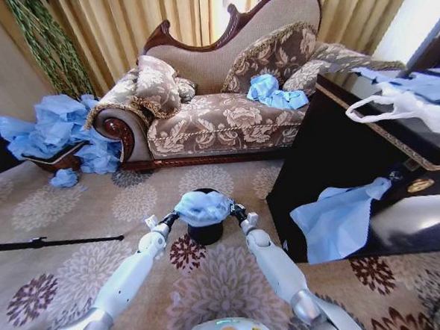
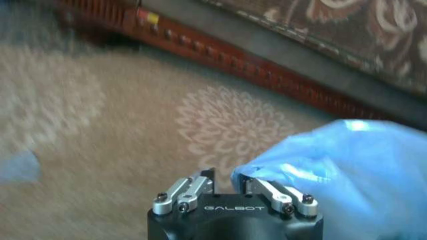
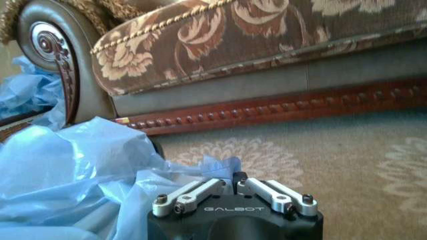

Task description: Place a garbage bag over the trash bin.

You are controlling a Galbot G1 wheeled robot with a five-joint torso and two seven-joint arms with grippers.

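my left gripper (image 1: 167, 220): at the left side of the bin top, low over the carpet; fingers parted and opening, letting go of the edge of the garbage bag; wrist view shows film touching only one finger (image 2: 241, 179)
my right gripper (image 1: 237, 211): at the right side of the bin top, level with the left; fingers pressed close on a fold of the garbage bag; film bunched against them in the wrist view (image 3: 235, 178)
garbage bag (image 1: 203, 207): light-blue film, crumpled, spread between my two grippers; lying over the top of the trash bin, covering its mouth; sides not pulled down
trash bin (image 1: 205, 232): small round black, upright on the carpet (image 1: 81, 218) in front of me; lower wall visible below the bag
sofa (image 1: 217, 120): floral, behind the bin, well apart; one blue bag on its seat (image 1: 274, 93)
blue bag pile (image 1: 53, 130): on the floor by the sofa's left arm
dark table (image 1: 339, 165): to my right; flat blue bag (image 1: 335, 218) hanging at its near corner; white handled bag (image 1: 403, 107) on top
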